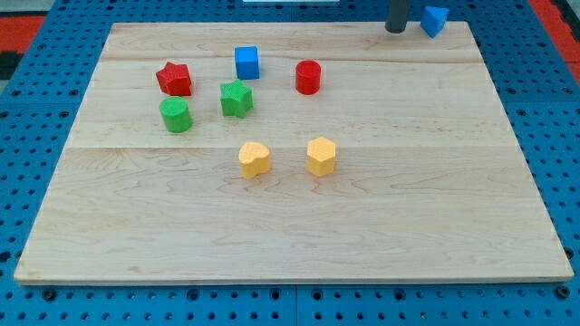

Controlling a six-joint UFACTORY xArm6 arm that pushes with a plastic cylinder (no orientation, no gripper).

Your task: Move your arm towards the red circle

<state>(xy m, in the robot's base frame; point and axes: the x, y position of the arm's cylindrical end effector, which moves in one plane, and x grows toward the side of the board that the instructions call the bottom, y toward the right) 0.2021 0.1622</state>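
The red circle [308, 77] is a short red cylinder standing in the upper middle of the wooden board [408, 181]. My tip [395, 30] is at the board's top edge, toward the view's right, well up and to the right of the red circle. A blue triangular block [435, 19] lies just to the right of my tip, close to it but apart.
A blue cube [246, 62] sits left of the red circle. A red star [174, 79], a green star [236, 99] and a green cylinder [176, 115] lie further left. A yellow heart-like block [255, 159] and a yellow hexagon [321, 156] sit lower, mid-board.
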